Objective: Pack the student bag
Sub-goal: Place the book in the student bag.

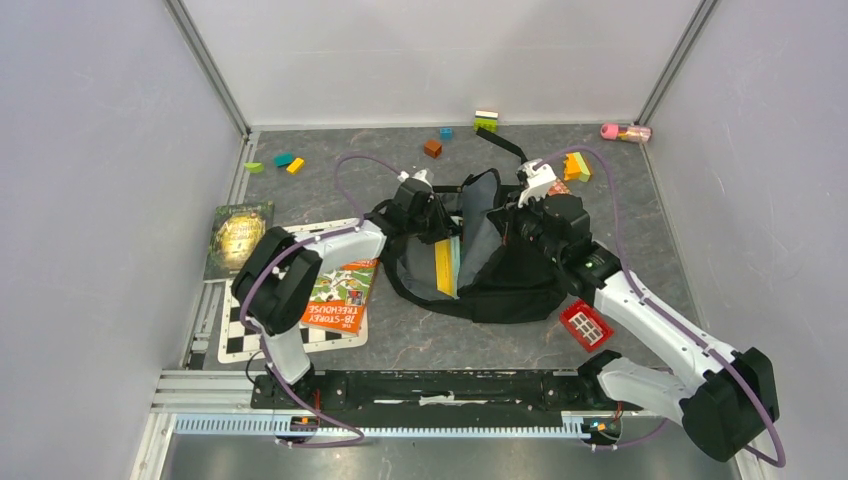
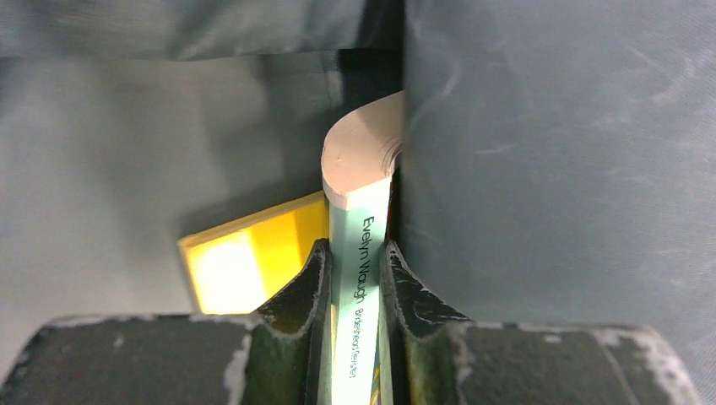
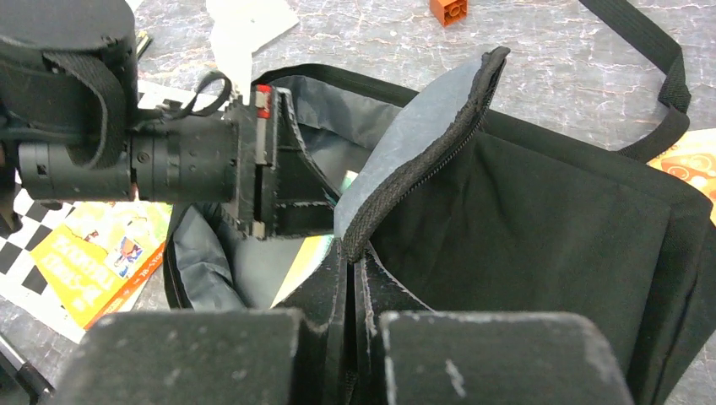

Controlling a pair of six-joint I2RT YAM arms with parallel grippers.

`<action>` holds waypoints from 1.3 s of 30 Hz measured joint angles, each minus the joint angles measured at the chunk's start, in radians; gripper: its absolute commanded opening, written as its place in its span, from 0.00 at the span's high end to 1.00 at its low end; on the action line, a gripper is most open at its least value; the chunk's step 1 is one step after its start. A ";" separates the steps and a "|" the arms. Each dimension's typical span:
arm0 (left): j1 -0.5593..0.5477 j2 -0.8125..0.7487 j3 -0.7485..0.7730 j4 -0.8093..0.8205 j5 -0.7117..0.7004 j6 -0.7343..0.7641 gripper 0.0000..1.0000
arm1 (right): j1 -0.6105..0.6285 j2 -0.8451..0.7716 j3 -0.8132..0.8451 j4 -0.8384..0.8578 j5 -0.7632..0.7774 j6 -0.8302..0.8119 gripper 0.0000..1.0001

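Grey stone-patterned counter (image 1: 660, 230) fills my overhead screen, with pale walls around it. I see the student bag (image 1: 510, 275) lying in the middle of it, between my two arms, with its mouth open and the grey lining showing. My left fingers (image 2: 297, 291) are inside this mouth and they pinch the spine of a pale green book (image 2: 368, 221), which stands on its edge against the lining; the top corner of its pages bends over. Just beside it, on its left in the wrist view, lies a yellow book (image 2: 253, 266), also inside the bag. My right fingers (image 3: 326, 291) are pressed together on the zipper edge of the bag's flap and hold it lifted. On the counter left of the bag, an orange book (image 1: 342, 295) lies on a chequered board (image 1: 238, 340). A small red grid piece (image 1: 586, 325) sits close to the right arm. Some coloured blocks (image 1: 432, 148) are scattered at the far side.
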 measured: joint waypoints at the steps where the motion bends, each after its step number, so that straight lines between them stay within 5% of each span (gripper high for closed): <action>1: -0.014 0.007 0.000 0.020 -0.011 -0.016 0.98 | 0.005 0.005 0.000 0.006 0.003 0.001 1.00; 5: -0.058 0.022 0.000 0.068 -0.060 -0.048 0.94 | 0.011 0.011 0.000 0.027 0.014 0.001 1.00; 12: -0.072 0.023 0.000 0.069 -0.123 -0.027 0.28 | 0.011 0.009 0.000 0.034 0.045 0.000 1.00; 17: -0.072 -0.006 -0.002 0.003 -0.216 0.053 0.01 | 0.011 -0.004 0.000 0.028 0.056 -0.005 1.00; 30: -0.053 -0.446 -0.047 -0.352 -0.639 0.292 0.00 | 0.014 -0.034 -0.025 0.023 0.076 -0.020 1.00; 39: 0.372 -0.588 -0.249 -0.559 -0.642 0.256 0.00 | 0.014 -0.052 -0.046 0.026 0.078 -0.032 1.00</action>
